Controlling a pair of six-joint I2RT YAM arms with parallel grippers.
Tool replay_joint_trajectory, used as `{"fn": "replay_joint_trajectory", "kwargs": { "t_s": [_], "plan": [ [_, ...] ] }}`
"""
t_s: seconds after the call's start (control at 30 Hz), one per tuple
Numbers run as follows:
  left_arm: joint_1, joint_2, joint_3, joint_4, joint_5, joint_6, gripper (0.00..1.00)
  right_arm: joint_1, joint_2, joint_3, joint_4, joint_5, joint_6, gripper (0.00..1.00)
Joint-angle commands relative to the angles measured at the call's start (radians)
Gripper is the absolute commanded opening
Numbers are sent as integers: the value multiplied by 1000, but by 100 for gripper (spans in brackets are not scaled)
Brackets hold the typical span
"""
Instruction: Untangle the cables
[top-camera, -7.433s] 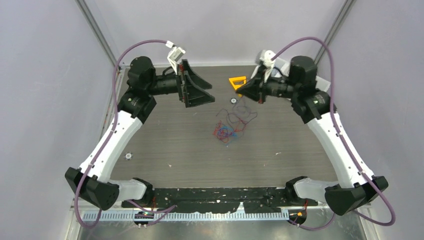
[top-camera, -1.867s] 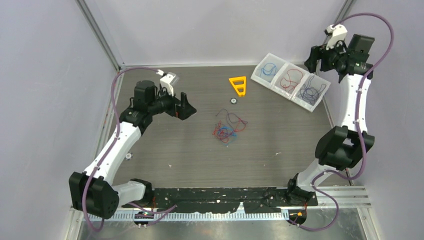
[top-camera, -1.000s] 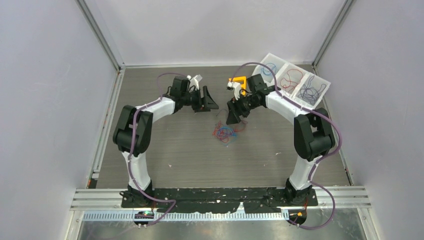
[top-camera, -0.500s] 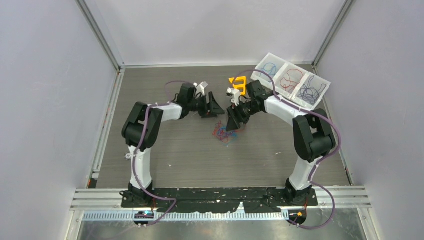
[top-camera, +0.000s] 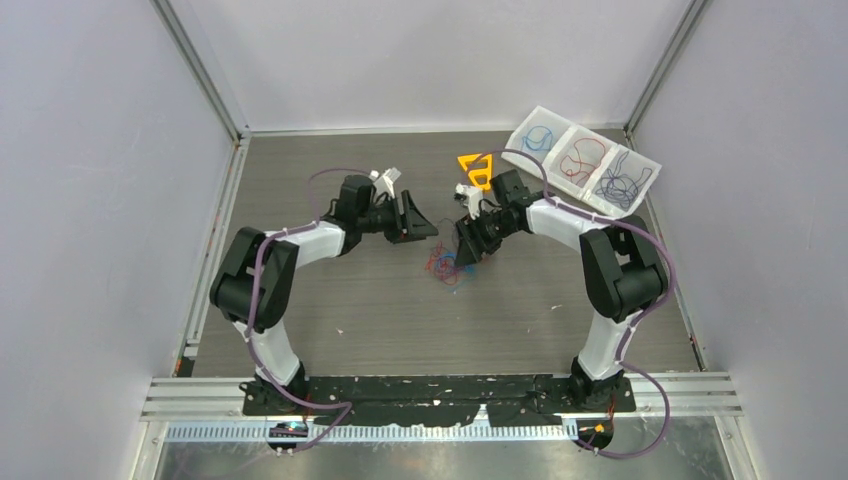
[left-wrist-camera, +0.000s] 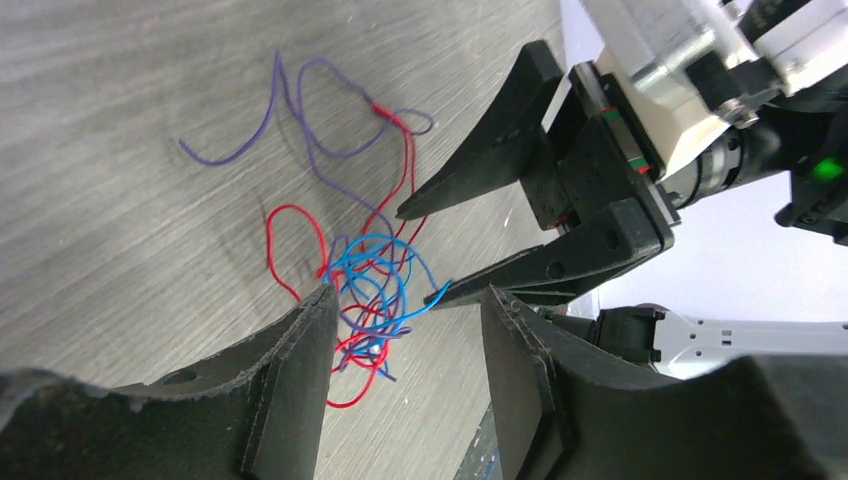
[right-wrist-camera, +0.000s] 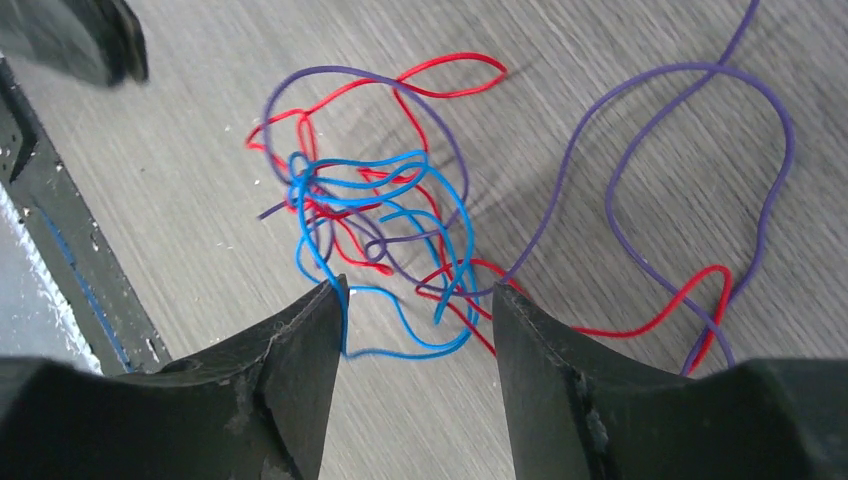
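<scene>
The cables are a small clump of thin red, blue and purple wires on the dark wooden table. My left gripper hangs just to their upper left and my right gripper just to their right. In the left wrist view the left gripper is open around the clump's near edge, with the right gripper pointing in from the far side. In the right wrist view the right gripper is open, and a blue loop lies between its fingers. Neither gripper clamps a wire.
A white three-part tray at the back right holds sorted blue, red and purple wires. An orange triangle lies behind the right arm. Purple loops trail off beyond the clump. Grey walls enclose the table on three sides.
Both arms have come in and down onto the clump from either side. The left jaws have narrowed somewhat and the right jaws have opened wider. The wires lie as before.
</scene>
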Motion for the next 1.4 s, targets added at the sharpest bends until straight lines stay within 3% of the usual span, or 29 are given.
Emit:
{"fn": "replay_joint_trajectory", "kwargs": {
  "t_s": [0.0,0.3,0.43,0.57,0.67,0.7,0.83,1.1,1.37],
  "plan": [
    [-26,55,1,-13,-21,-53,54,7,31,32,59,45,49,59],
    [-63,95,24,-62,-22,-58,50,21,48,3,85,65,47,49],
    [-70,114,45,-54,-19,-73,43,22,49,0,81,66,45,47],
    [-69,111,55,-46,-7,-77,24,23,51,2,66,84,46,42],
    [-62,70,44,-44,4,-63,2,23,52,-1,53,109,48,36],
    [-59,39,37,-60,-1,-49,0,23,51,-1,43,119,51,34],
    [-28,-103,13,-111,4,33,0,23,51,4,7,155,57,28],
    [107,-410,72,-288,32,171,0,23,54,-12,-38,248,39,7],
    [312,-589,306,-383,105,179,0,22,62,-50,-60,314,-1,5]
  ]
}}
